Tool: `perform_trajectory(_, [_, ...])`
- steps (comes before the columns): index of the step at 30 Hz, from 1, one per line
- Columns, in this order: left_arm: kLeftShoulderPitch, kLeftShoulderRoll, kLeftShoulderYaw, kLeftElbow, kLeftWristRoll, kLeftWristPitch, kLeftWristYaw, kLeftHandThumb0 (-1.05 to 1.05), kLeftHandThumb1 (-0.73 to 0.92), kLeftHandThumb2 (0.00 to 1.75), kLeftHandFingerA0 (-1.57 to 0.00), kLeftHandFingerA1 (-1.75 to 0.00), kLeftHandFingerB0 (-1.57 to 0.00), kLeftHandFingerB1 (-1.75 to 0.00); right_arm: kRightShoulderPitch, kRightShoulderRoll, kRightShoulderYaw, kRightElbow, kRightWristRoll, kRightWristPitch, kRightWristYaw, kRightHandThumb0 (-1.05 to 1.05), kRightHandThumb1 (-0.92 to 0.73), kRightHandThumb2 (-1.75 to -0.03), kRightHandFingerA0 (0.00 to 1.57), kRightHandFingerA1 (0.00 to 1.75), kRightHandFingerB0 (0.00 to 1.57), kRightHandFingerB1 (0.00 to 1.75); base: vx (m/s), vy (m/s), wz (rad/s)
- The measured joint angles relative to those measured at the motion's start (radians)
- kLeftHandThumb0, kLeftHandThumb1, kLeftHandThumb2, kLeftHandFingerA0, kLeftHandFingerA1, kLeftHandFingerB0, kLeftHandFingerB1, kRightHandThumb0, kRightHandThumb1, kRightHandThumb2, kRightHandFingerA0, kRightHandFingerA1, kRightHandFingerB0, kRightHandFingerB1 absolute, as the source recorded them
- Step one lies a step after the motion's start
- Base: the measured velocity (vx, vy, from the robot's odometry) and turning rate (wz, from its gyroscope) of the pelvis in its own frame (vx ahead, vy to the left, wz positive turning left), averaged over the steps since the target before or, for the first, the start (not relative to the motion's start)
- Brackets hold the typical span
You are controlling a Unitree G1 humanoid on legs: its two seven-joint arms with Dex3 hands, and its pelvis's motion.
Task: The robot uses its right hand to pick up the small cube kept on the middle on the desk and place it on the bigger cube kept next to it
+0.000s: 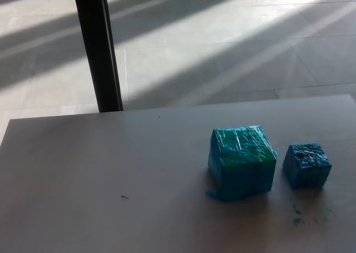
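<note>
Neither robot hand in view, so no telling whether open or closed. Small blue cube [306, 165] resting on the pale desk [111, 175], just beside and right of the bigger tape-wrapped blue cube [242, 162], a narrow gap between them. Blue specks [298, 221] on the desk nearer the camera. Dark post [99, 47] standing on sunlit floor tiles [222, 47] beyond.

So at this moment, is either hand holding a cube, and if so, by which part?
Nothing is held. Neither robot hand is in view; the small cube sits on the desk beside the bigger cube.
</note>
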Motion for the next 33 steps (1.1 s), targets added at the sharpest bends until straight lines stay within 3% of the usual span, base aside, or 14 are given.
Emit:
perform_trajectory(4, [-0.001, 0.0, -0.002, 0.0, 0.0, 0.0, 0.005, -1.05, 0.33, 1.28, -0.43, -1.71, -0.46, -1.74, -0.093, -0.003, 0.098, 0.083, -0.059, -0.02, 0.015, -0.38, -0.34, -0.95, 0.04, 0.54, 0.0, 0.49, 0.0, 0.0, 0.0])
perform_trajectory(8, [-0.005, 0.0, -0.006, 0.002, 0.001, 0.0, 0.009, -1.04, 0.33, 1.26, -0.45, -1.64, -0.67, -1.74, -0.188, -0.011, 0.178, 0.173, -0.116, -0.044, 0.031, -0.9, -0.53, -0.94, 0.06, 0.23, 0.04, 0.21, 0.0, 0.0, 0.0])
perform_trajectory(10, [-0.006, 0.0, -0.009, 0.002, 0.001, 0.0, 0.01, -0.59, -0.18, 1.01, -0.49, -1.63, -0.61, -1.75, -0.23, -0.02, 0.225, 0.209, -0.146, -0.051, 0.036, -0.91, -0.54, -0.94, 0.03, 0.13, 0.11, 0.15, 0.0, 0.0, 0.0])
perform_trajectory(11, [-0.006, 0.0, -0.009, 0.002, 0.001, 0.0, 0.01, -1.05, 0.23, 1.19, -0.42, -1.66, -0.73, -1.71, -0.242, -0.022, 0.24, 0.218, -0.155, -0.053, 0.038, -0.92, -0.64, -0.61, 0.0, 0.15, 0.0, 0.25, 0.0, 0.0, 0.0])
perform_trajectory(13, [-0.007, -0.001, -0.011, 0.003, 0.001, 0.0, 0.01, -1.05, 0.14, 1.12, -0.34, -1.68, -0.63, -1.75, -0.275, -0.029, 0.281, 0.248, -0.183, -0.061, 0.042, -1.05, -0.56, -0.98, 0.0, 0.01, 0.0, 0.0, 0.0, 0.0, 0.0])
perform_trajectory(15, [-0.007, -0.001, -0.015, 0.003, 0.001, 0.0, 0.01, -1.05, 0.2, 1.14, -0.33, -1.73, -0.71, -1.75, -0.307, -0.031, 0.334, 0.278, -0.217, -0.066, 0.045, -1.05, -0.74, -0.65, 0.0, 0.0, 0.0, 0.0, 0.0, 0.0, 0.0])
perform_trajectory(16, [-0.007, -0.001, -0.016, 0.003, 0.001, 0.0, 0.01, -0.52, -0.21, 0.96, -0.45, -1.62, -0.63, -1.75, -0.313, -0.031, 0.347, 0.284, -0.225, -0.066, 0.046, -1.05, -0.76, -0.67, 0.0, 0.0, 0.0, 0.0, 0.0, 0.0, 0.0])
perform_trajectory(17, [-0.007, -0.001, -0.019, 0.003, 0.002, 0.0, 0.01, -0.3, -0.27, 0.75, -0.73, -1.01, -1.07, -1.17, -0.324, -0.031, 0.377, 0.299, -0.243, -0.067, 0.046, -1.05, -0.76, -0.66, 0.0, 0.0, 0.0, 0.0, 0.0, 0.0, 0.0])
perform_trajectory(19, [-0.007, -0.001, -0.021, 0.003, 0.002, 0.0, 0.009, -0.3, -0.27, 0.75, -0.71, -0.99, -1.06, -1.16, -0.34, -0.03, 0.421, 0.324, -0.271, -0.069, 0.046, -1.05, -0.57, -1.01, 0.0, 0.0, 0.0, 0.0, 0.0, 0.0, 0.0])
perform_trajectory(24, [-0.006, -0.001, -0.027, 0.001, 0.002, 0.0, 0.01, -0.3, -0.28, 0.75, -0.8, -1.04, -1.17, -1.21, -0.38, -0.006, 0.525, 0.402, -0.343, -0.071, 0.043, -1.05, -0.76, -0.67, 0.0, 0.0, 0.0, 0.0, 0.0, 0.0, 0.0])
perform_trajectory(25, [-0.005, -0.001, -0.029, 0.001, 0.002, -0.001, 0.01, -1.05, 0.21, 1.08, -0.38, -1.69, -0.95, -1.44, -0.385, 0.002, 0.538, 0.415, -0.354, -0.071, 0.042, -1.05, -0.76, -0.67, 0.0, 0.0, 0.0, 0.0, 0.0, 0.0, 0.0])
perform_trajectory(27, [-0.005, -0.001, -0.035, 0.002, 0.003, -0.003, 0.011, -1.05, 0.21, 1.08, -0.38, -1.69, -0.95, -1.44, -0.401, 0.026, 0.567, 0.453, -0.383, -0.071, 0.037, -1.05, -0.76, -0.67, 0.0, 0.0, 0.0, 0.0, 0.0, 0.0, 0.0])
perform_trajectory(28, [-0.005, -0.001, -0.038, 0.003, 0.003, -0.005, 0.012, -0.3, -0.26, 0.76, -0.76, -1.02, -1.16, -1.2, -0.405, 0.035, 0.575, 0.466, -0.393, -0.072, 0.036, -1.05, -0.58, -1.0, 0.0, 0.0, 0.0, 0.0, 0.0, 0.0, 0.0])
perform_trajectory(33, [-0.006, -0.001, -0.044, 0.013, 0.004, -0.017, 0.013, -0.3, -0.26, 0.76, -0.74, -1.01, -1.12, -1.19, -0.414, 0.094, 0.588, 0.534, -0.446, -0.08, 0.026, -1.05, -0.74, -0.66, 0.0, 0.0, 0.0, 0.0, 0.0, 0.0, 0.0])
